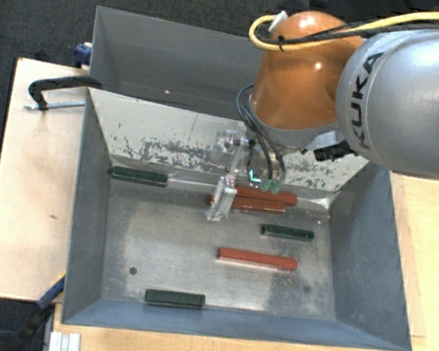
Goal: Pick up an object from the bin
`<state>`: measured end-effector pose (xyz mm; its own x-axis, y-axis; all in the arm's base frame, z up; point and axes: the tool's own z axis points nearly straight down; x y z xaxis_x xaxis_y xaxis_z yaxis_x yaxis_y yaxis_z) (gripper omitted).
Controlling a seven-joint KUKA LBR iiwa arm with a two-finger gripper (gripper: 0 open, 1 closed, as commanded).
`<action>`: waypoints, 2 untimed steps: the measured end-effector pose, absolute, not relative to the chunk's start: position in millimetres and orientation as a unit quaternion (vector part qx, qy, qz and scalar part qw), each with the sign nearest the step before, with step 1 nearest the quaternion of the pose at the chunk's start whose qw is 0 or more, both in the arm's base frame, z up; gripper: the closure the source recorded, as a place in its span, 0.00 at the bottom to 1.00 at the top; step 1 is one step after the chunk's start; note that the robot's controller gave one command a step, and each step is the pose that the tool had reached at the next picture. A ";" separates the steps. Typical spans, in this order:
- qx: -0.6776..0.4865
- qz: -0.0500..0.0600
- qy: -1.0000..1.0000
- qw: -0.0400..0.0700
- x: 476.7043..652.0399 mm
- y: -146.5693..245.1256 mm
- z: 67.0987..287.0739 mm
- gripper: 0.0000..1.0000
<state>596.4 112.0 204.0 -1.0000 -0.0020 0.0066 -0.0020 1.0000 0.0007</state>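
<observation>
The gripper is low in the grey metal bin, at 12 o'clock from the middle of the floor, close to the back wall. It is down at the left end of the nearer of the two rear red-brown bars, a long flat rectangular stick lying crosswise along the foot of that wall. A bit of the bar shows at the gripper's 9 o'clock; the rest runs off toward 3 o'clock. How far the gripper is open, and whether it has hold of the bar, cannot be told, since its metal parts cover the place where the two meet.

The back wall rises just behind the two bars. The short dark green bar lies near the bar's right half, at 4 o'clock of the gripper, apart from it. The front red-brown bar, of like shape, lies at 5 o'clock on the open floor. The left dark green bar lies at 9 o'clock against the back wall, well apart. The front dark green bar lies at 7 o'clock by the front wall. All lie flat, roughly parallel, only the two rear red-brown bars touching.

The orange wrist cover and cables hide the middle of the back wall. The rearmost bar's upper edge blends with the shiny, scratched wall, so its thickness is hard to judge. A dark speck at 8 o'clock is too small to identify.
</observation>
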 end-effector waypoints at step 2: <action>-0.132 0.001 -0.991 0.002 507.5 6.4 70.1 0.00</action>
